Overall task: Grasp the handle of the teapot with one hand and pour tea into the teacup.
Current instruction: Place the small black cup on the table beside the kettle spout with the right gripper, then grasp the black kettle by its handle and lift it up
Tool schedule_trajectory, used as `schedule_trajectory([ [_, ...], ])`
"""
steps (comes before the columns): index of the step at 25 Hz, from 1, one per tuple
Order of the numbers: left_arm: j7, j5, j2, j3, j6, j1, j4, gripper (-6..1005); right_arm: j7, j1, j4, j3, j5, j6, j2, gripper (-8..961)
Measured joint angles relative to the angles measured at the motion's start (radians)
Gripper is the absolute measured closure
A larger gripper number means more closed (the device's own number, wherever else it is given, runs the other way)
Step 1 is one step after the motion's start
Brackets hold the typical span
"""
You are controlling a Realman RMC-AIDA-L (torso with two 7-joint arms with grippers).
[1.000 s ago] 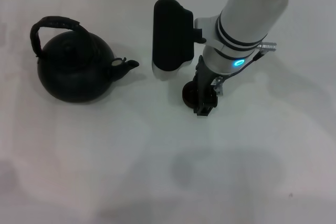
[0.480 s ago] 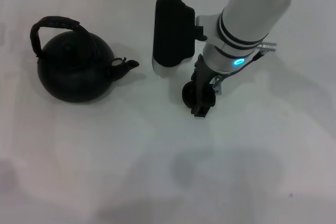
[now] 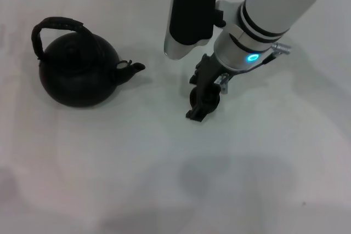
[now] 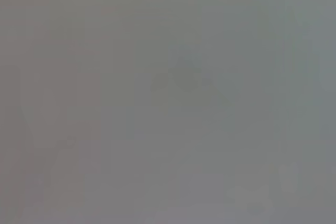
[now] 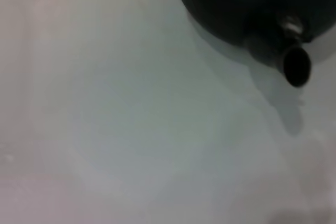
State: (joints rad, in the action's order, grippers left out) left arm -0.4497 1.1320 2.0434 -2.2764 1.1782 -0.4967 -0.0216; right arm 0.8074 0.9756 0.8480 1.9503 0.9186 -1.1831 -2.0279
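Shifted since one second ago: right pincer (image 3: 202, 102) swung toward the robot's left and slightly nearer the robot, wrist housing raised toward the far edge; teapot (image 3: 77, 68) unmoved.

Worktop (image 3: 109, 168): white, matte, plain. Wide bare surface toward the near edge and on both sides of the right arm; far edge visible as a faint line at the top of the head view. Clear gap between spout and pincer.

Teacup (image 3: 196, 97): small, round, dark, standing on the worktop, seated between the dark pincer fingers and partly hidden by them. Contact between fingers and cup wall not resolvable; pincer is open.

Teapot: round, squat, matte black, upright on the worktop at the robot's left, well apart from the pincer. Short spout aimed toward the teacup. Small knobbed lid on top. Handle (image 3: 55, 28): thin arched bail, dark with a wrapped texture, standing up over the body, leaning toward the far left, untouched.

Right arm: white cylindrical links with black rings, lit blue-green ring near the wrist, black-and-white housing beside it.

Right wrist view: teapot body (image 5: 252, 3) and open spout mouth above pale worktop.

Left pincer: not visible; left wrist view uniformly grey.
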Motion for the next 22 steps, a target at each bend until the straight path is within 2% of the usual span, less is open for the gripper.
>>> schedule_trajectory([
  [6, 0.001, 0.000, 0.000, -0.001, -0.002, -0.002, 0.000, 273, 0.055, -0.019, -0.050, -0.071, 0.096, 0.008, 0.000, 94],
  [10, 0.000, 0.000, -0.001, -0.004, -0.002, -0.003, 0.000, 272, 0.111, -0.057, -0.063, -0.170, 0.141, 0.010, 0.002, 94],
  [15, 0.000, -0.001, -0.002, -0.006, -0.002, -0.003, -0.003, 272, 0.199, -0.097, -0.149, -0.392, 0.206, 0.019, 0.005, 94],
  [22, -0.001, -0.006, -0.002, -0.008, -0.003, 0.004, -0.006, 273, 0.332, -0.158, -0.335, -0.741, 0.423, 0.027, 0.011, 94],
])
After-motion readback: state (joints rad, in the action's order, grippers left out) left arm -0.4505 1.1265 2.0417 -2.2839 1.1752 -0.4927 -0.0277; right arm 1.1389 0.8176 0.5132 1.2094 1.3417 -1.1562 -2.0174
